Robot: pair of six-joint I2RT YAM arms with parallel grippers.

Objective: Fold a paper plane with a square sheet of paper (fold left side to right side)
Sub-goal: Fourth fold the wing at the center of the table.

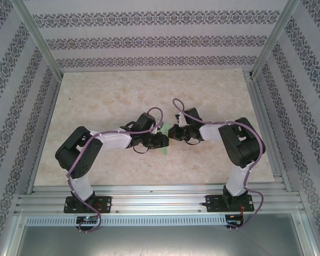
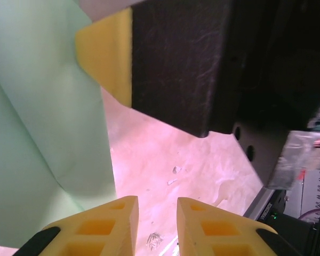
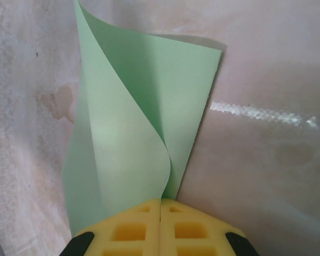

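The paper [image 3: 122, 138], thin, light and floppy, curls from the right gripper [image 3: 160, 210] clamped on its edge; the left gripper [image 2: 156, 224], fingers apart, could best pin the bend.

There was the table [image 1: 96, 101], a pale, marbled beige slab with metal rails [image 1: 160, 202] running along its near edge. Near its middle sat the square sheet of paper [image 3: 128, 122], light green, one layer low against the surface and the other curling up off it. Faint stains [image 3: 56, 101] and tiny specks [image 2: 174, 170] marked the tabletop close by.
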